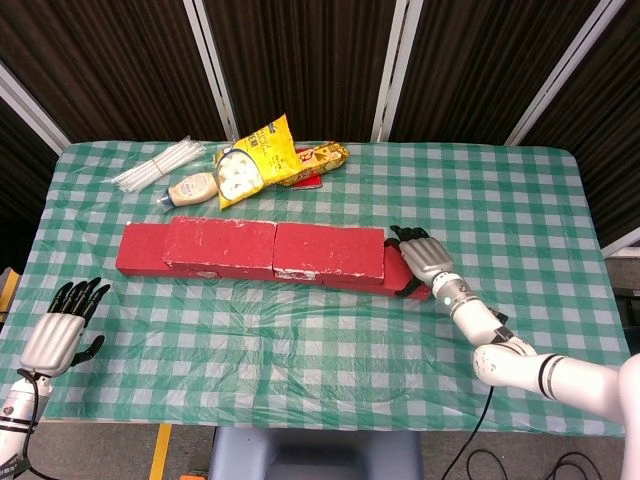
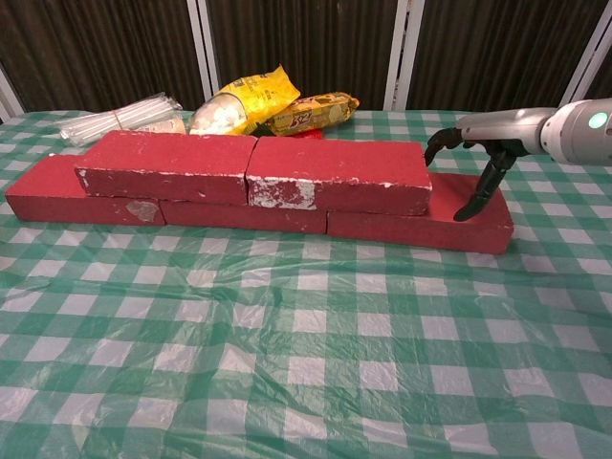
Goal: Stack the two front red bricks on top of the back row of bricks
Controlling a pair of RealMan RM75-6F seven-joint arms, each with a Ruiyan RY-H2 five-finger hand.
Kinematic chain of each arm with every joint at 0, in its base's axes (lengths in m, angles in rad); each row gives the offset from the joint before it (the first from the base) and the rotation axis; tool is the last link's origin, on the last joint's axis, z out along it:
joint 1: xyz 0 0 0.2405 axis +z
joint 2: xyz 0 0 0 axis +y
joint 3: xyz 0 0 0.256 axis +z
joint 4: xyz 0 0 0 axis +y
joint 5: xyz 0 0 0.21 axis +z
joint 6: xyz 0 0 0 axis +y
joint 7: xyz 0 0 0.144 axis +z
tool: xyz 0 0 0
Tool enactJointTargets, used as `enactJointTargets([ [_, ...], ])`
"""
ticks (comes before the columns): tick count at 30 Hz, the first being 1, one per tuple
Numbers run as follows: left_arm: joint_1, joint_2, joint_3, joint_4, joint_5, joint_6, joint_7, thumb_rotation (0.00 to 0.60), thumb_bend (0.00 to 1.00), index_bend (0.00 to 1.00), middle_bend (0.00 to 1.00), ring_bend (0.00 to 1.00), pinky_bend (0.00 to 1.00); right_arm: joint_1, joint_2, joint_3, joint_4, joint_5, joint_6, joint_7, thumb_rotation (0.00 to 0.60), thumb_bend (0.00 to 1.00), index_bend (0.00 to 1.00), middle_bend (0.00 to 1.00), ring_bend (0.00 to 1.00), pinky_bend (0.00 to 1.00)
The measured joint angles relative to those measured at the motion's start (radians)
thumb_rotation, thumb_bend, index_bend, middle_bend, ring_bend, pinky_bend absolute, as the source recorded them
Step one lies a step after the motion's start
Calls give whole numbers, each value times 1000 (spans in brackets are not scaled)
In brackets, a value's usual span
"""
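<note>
Two red bricks lie on top of the back row (image 1: 140,250): the left upper brick (image 1: 220,245) (image 2: 167,164) and the right upper brick (image 1: 328,250) (image 2: 335,172), now end to end with no gap. My right hand (image 1: 420,258) (image 2: 473,153) is at the right end of the right upper brick, fingers spread and curved, touching that end, with the thumb down over the lower right brick (image 2: 459,225). It holds nothing. My left hand (image 1: 62,335) hovers near the table's front left corner, fingers extended and empty; only the head view shows it.
Behind the bricks lie a yellow snack bag (image 1: 250,165), a biscuit pack (image 1: 318,160), a squeeze bottle (image 1: 190,188) and a bundle of straws (image 1: 160,165). The checked tablecloth (image 1: 300,340) stretches in front of the bricks.
</note>
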Motion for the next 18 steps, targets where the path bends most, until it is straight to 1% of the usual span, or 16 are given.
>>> enactJointTargets([
  [3,1,2,0,0,1,3,-2,600,368,0,0,0,0,-2,13,-4,-12,8,11,-6,584,202,296,17,0,0],
  [5,3,3,0,0,1,5,-3,600,368,0,0,0,0,-7,25,-5,-21,9,20,-6,570,202,263,10,0,0],
  [7,4,4,-1,-2,2,10,-2,600,368,0,0,0,0,-17,44,-8,-39,8,33,-5,558,202,192,2,0,0],
  [9,6,5,0,-4,4,15,-1,600,367,0,0,0,0,-32,67,-10,-67,0,54,-2,549,203,67,0,0,0],
  [11,8,8,0,-8,8,25,1,600,368,0,0,0,0,-52,89,-14,-99,-19,85,2,547,202,8,0,0,0],
  [14,14,11,-1,-18,15,46,8,600,378,0,0,0,0,-102,124,-31,-166,-85,170,6,540,202,0,0,0,0],
  [17,23,13,-1,-32,22,71,26,600,381,0,0,0,0,-180,153,-69,-235,-196,305,1,539,202,0,0,0,0],
  [18,26,14,-1,-38,23,78,34,600,381,0,0,0,0,-219,162,-91,-257,-248,372,-5,539,202,0,0,0,0],
])
